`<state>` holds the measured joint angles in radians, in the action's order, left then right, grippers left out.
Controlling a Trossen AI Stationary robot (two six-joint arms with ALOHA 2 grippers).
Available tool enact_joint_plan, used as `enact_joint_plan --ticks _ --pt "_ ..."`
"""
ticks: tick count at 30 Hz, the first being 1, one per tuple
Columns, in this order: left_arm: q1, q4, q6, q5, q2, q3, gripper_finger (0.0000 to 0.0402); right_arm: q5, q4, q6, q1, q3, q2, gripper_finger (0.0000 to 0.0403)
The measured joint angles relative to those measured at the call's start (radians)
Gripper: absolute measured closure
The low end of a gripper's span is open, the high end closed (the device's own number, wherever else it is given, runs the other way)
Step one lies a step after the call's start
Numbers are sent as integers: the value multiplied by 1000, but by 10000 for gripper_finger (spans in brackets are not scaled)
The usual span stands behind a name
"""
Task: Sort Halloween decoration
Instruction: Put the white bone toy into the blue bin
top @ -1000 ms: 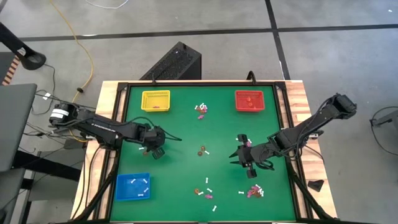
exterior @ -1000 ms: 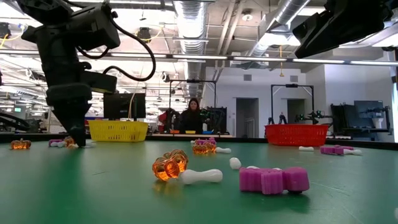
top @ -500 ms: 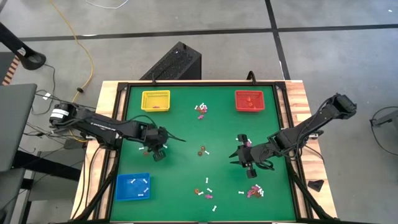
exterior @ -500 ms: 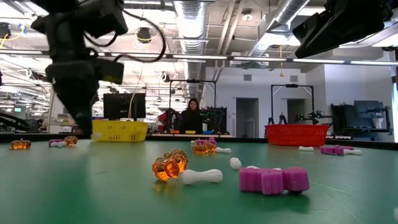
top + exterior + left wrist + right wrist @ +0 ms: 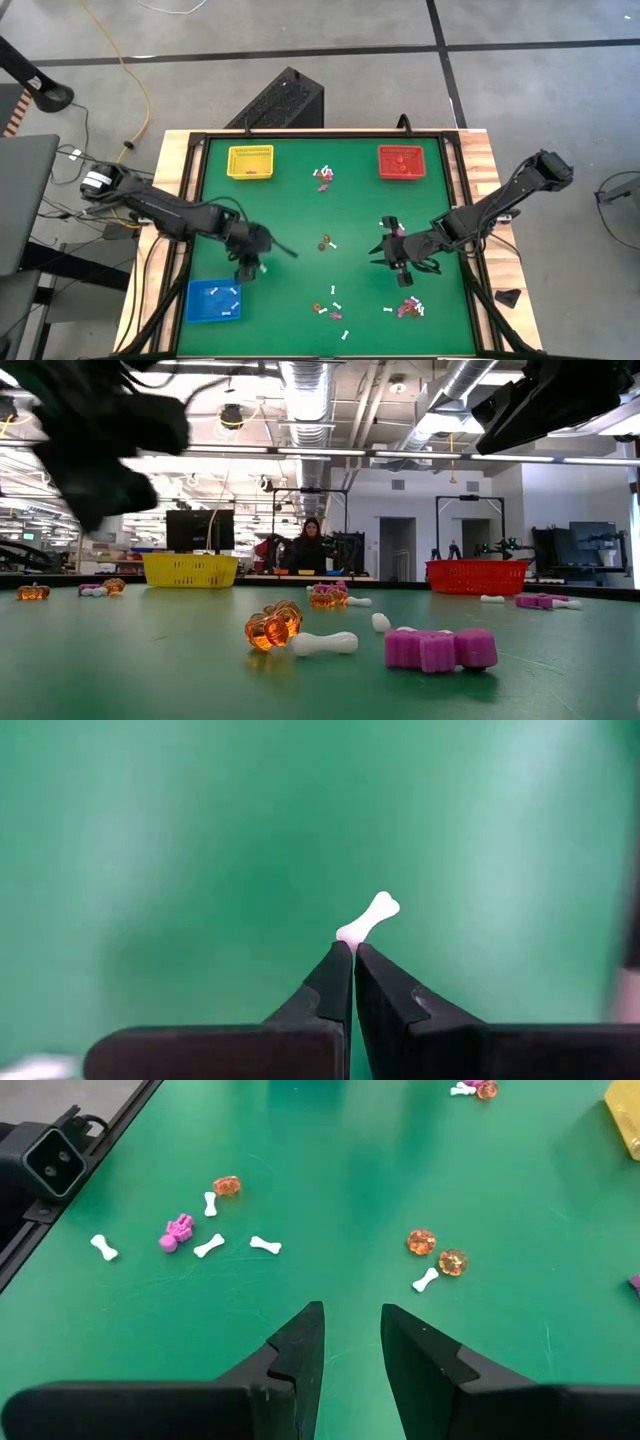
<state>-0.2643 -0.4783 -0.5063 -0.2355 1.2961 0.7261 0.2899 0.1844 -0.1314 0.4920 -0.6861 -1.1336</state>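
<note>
The left tool [image 5: 352, 952] pinches a white bone [image 5: 368, 918] by one end, near the blue tray [image 5: 213, 300]. Such a thin hold could let it slip free above the counter [image 5: 300, 210]. The right tool [image 5: 350, 1335] waits half open.

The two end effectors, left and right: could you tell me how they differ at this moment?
The left end effector is shut, pinching a white bone by one end; the right end effector stands open and holds nothing. The left one sits near the blue tray, while the right one sits over the table's right half, among scattered trinkets. Both are dark, two-fingered, and over the green table.
</note>
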Motion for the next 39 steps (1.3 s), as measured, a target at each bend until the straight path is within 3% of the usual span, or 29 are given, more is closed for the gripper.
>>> enact_joint_plan --ticks 14,21,29,39 --pt "-285 132 -329 35 -23 0 401 1 -5 -3 18 1 0 270" --pt "-419 60 -531 132 -122 0 401 2 -17 -3 18 1 0 270" --pt "-513 -232 -919 138 -164 0 401 3 -17 -2 18 1 0 270" --pt "-507 -243 -921 121 -164 0 359 4 -50 0 18 1 0 270"
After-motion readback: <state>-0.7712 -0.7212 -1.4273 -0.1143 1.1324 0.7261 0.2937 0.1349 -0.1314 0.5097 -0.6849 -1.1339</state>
